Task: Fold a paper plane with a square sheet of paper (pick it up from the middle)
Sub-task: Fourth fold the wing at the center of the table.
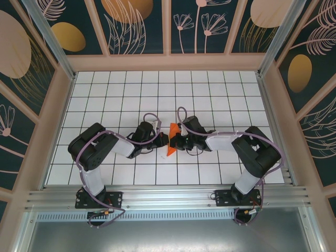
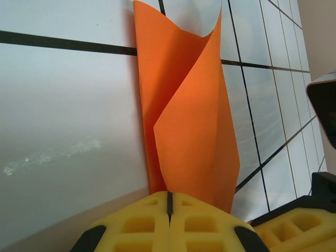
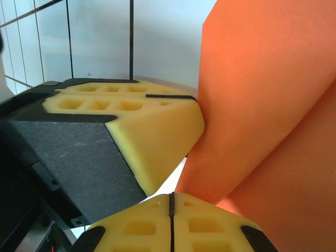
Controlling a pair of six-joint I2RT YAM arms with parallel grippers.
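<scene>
though the square sheet of paper (image 1: 171,142) is loosely doubled mid tiled table (image 1: 105,94), i judge most folds remain; left gripper (image 2: 169,202) at nine o'clock and right gripper (image 3: 171,202) at three both clamp it.

The square sheet of paper (image 1: 170,148) is sitting near the middle of the table (image 1: 210,94), lying between the left gripper (image 1: 163,139) on its left and the right gripper (image 1: 177,142) on its right (both touching it, fingertips nearly meeting)
</scene>
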